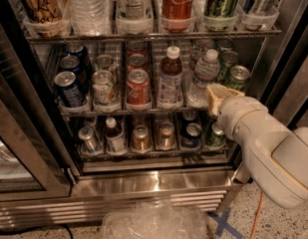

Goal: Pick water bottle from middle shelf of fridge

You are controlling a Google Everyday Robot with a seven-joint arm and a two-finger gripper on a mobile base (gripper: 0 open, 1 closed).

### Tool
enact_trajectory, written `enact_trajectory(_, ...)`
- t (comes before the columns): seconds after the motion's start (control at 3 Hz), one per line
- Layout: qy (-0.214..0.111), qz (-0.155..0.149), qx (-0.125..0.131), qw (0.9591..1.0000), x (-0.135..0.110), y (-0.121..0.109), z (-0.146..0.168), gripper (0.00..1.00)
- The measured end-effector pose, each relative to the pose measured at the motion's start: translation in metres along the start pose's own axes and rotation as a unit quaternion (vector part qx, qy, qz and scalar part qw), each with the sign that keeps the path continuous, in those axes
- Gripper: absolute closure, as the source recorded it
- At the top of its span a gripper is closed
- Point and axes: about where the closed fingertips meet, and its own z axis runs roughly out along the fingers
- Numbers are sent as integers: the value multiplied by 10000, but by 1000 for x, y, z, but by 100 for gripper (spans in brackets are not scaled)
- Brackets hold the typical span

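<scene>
- Clear ribbed plastic marks the water bottle (202, 81): white cap up, long axis upright, in the fifth lane from the left on the middle shelf (118, 111) of the fridge (143, 182)
- A brown drink bottle (169, 81) stands at its 9 o'clock and green cans (235, 78) at its 3 o'clock, both close
- From the pincer (217, 97) the bottle lies at about 10 o'clock, just beside it; the tan tip overlaps the bottle's lower right flank, and contact cannot be judged
- Whether the pincer is apart or together I cannot tell from this angle
- The only arm (273, 153), white, comes in from 4 o'clock, its wrist near the shelf's front edge, aimed toward 10 o'clock
- The coming move likely needs a small shift toward 9 o'clock and deeper in, squaring the pincer on the upright body without nudging the cans
</scene>
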Motion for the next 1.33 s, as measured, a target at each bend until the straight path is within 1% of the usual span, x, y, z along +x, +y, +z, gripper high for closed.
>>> enact_trajectory(0.33, 0, 0, 0, 10000, 0, 0, 0, 69)
enact_trajectory(0.67, -60, -35, -14, 10000, -8, 2, 4, 54)
enact_trajectory(1.0, -52, -112, 51, 9999, -14, 0, 13, 28)
enact_trajectory(1.33, -67, -167, 105, 9998, -20, 0, 24, 34)
